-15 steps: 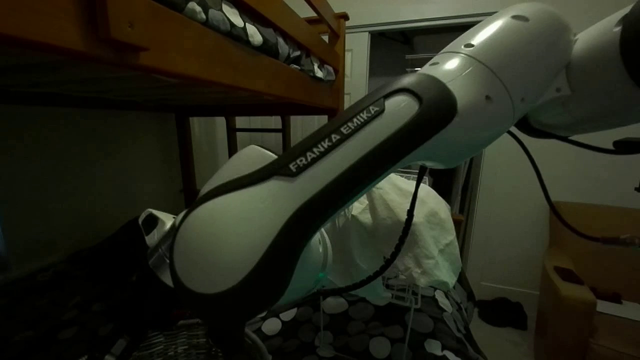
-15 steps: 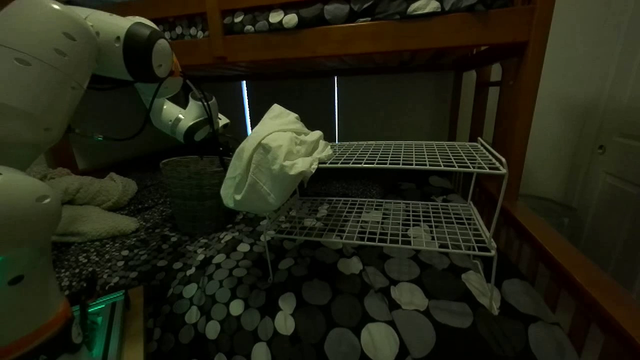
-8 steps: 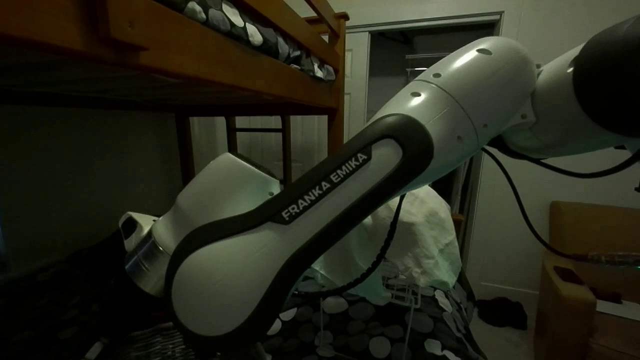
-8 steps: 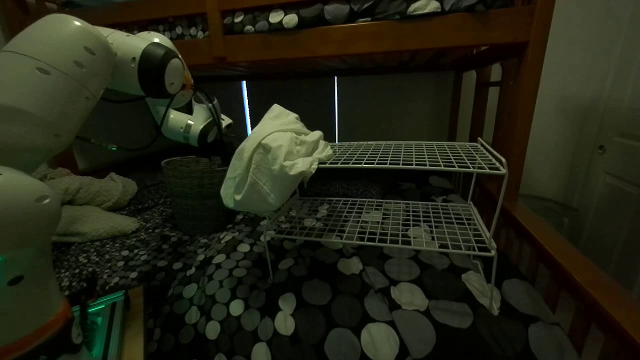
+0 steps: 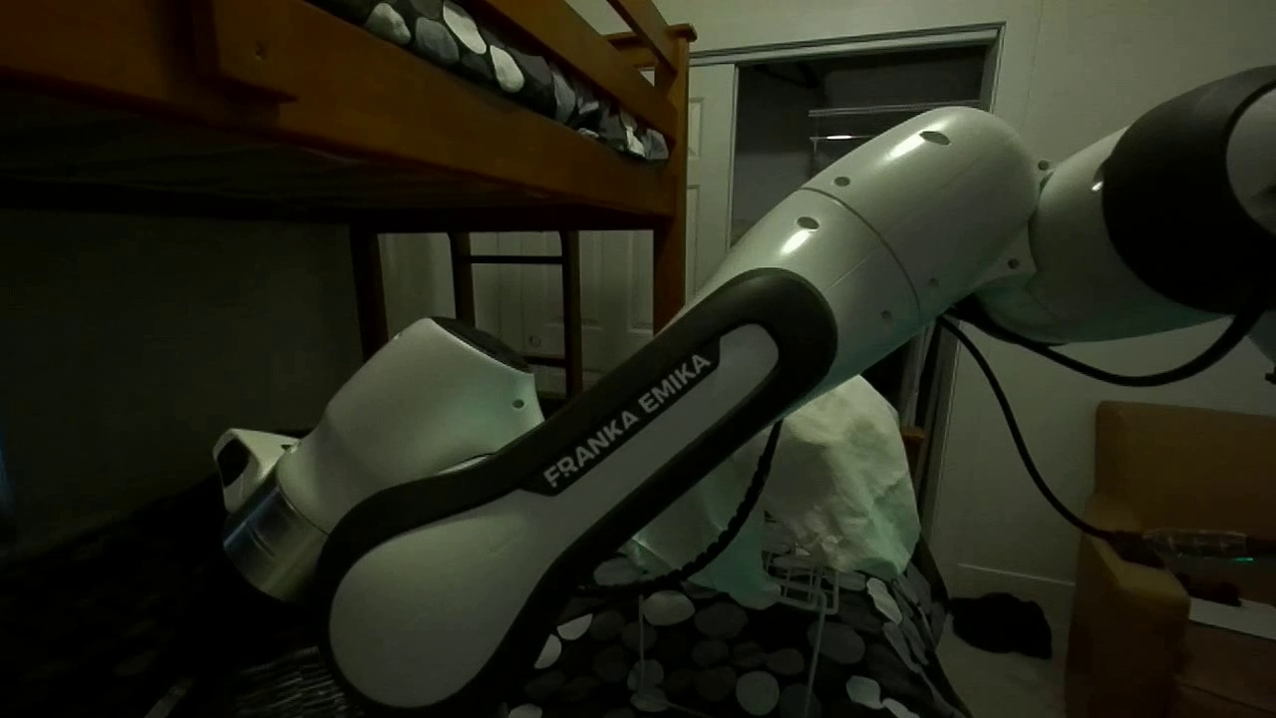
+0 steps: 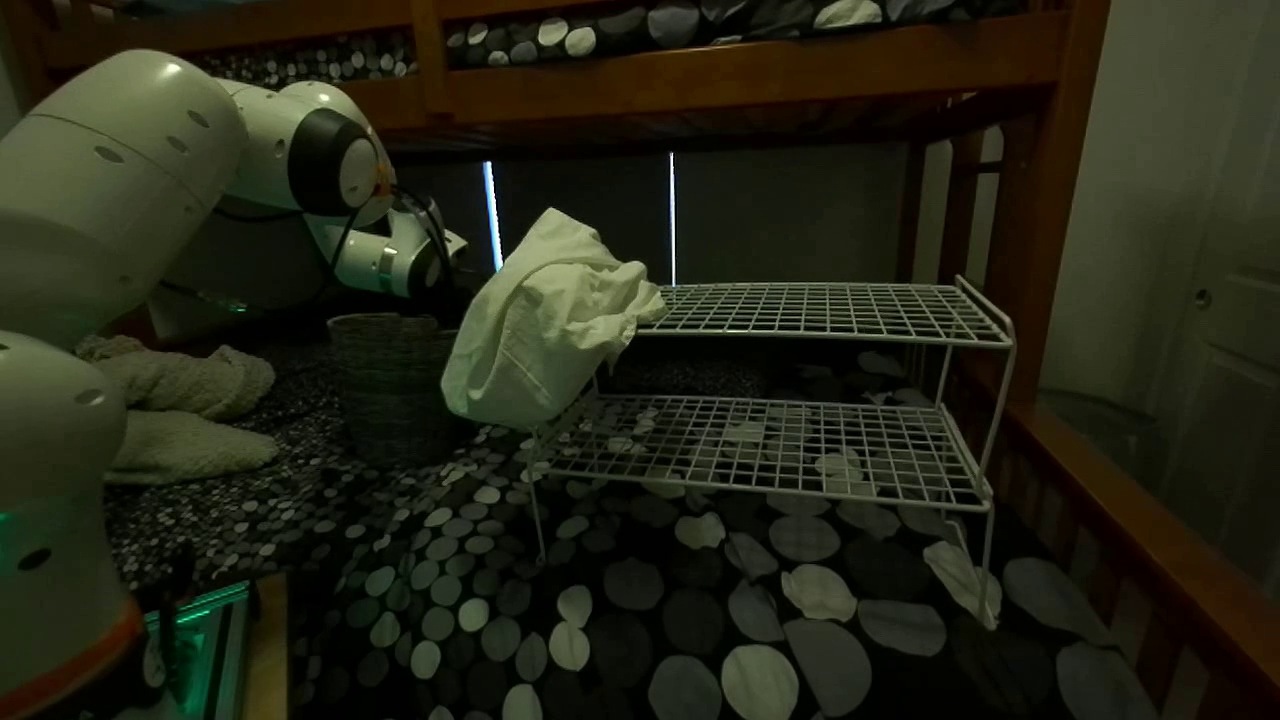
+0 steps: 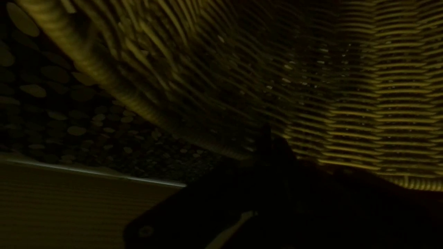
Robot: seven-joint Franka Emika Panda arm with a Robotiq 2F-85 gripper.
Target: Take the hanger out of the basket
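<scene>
The wicker basket (image 6: 390, 395) stands on the dark dotted bedding, with my arm reaching over its top. Its woven inner wall (image 7: 391, 103) and thick rim fill much of the wrist view. There my gripper (image 7: 272, 142) is a near-black shape at the basket's rim, its fingertips close together: shut. Whether anything is pinched between them is too dark to tell. I cannot make out the hanger in any view. In an exterior view only a bit of the basket (image 5: 289, 688) shows at the bottom, mostly covered by the arm.
Close beside the basket, a white cloth bundle (image 6: 550, 330) leans at the end of a white wire rack (image 6: 820, 337). A pale fleecy blanket (image 6: 190, 435) lies on the basket's far side from the rack. The upper bunk's wooden beam (image 6: 760, 85) runs overhead.
The arm has come down and reaches further over the basket, and the gripper has shut. In an exterior view the basket's rim has shifted slightly to the right.
</scene>
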